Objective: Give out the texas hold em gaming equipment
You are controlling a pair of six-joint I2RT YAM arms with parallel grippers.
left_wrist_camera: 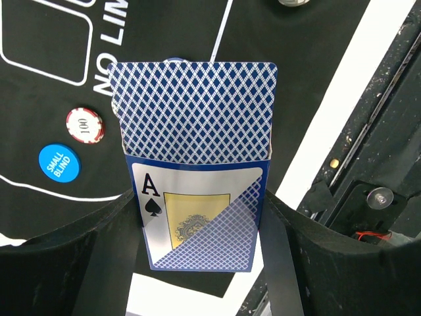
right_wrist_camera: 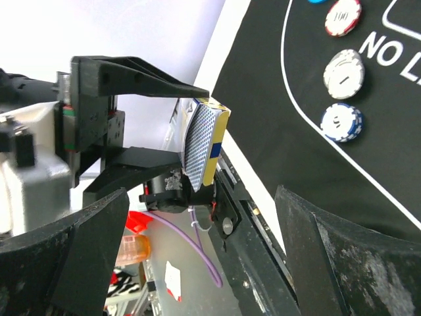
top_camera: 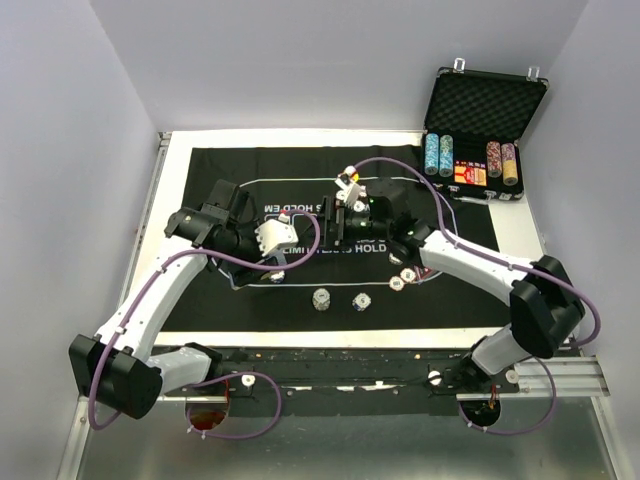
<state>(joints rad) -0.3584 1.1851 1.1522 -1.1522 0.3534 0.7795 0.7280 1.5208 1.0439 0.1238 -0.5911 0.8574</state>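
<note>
My left gripper (left_wrist_camera: 197, 227) is shut on the small deck box (left_wrist_camera: 197, 217), which shows an ace of spades. Blue-backed cards (left_wrist_camera: 194, 112) stick out of its open top. It is held above the black mat (left_wrist_camera: 39, 224). In the right wrist view the same box (right_wrist_camera: 209, 141) sits edge-on between the left arm's black fingers. My right gripper (right_wrist_camera: 204, 204) is open, facing the box from a short way off and holding nothing. In the top view the two grippers, left (top_camera: 290, 233) and right (top_camera: 340, 222), meet over the mat's middle. A red chip (left_wrist_camera: 85, 125) and a blue button disc (left_wrist_camera: 58, 162) lie on the mat.
Two short chip stacks (top_camera: 320, 298) (top_camera: 361, 300) (top_camera: 400, 278) stand on the mat (top_camera: 220, 170) near its front. An open black case (top_camera: 485, 100) at the back right holds rows of chips (top_camera: 440, 155). The table's front rail (top_camera: 350, 355) lies along its front edge.
</note>
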